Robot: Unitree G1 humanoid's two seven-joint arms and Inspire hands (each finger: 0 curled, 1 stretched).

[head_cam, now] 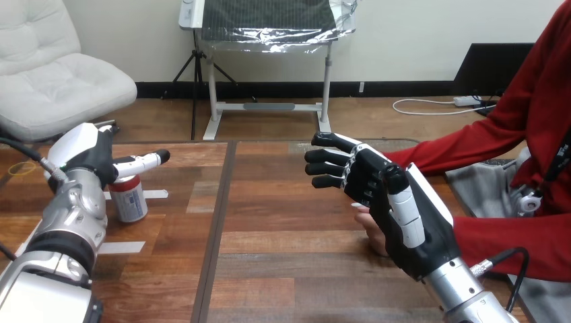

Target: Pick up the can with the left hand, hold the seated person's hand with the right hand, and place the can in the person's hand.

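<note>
One can (128,199) stands upright on the table (283,269) under the left hand (86,156).

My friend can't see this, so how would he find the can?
Look at the wooden table, on its left side. The can stands upright below the robot's left hand. It is red on top and white below, standing tall beside flat white strips.

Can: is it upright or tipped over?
Upright. The can stands on its base on the table, its top just under the left hand.
</note>
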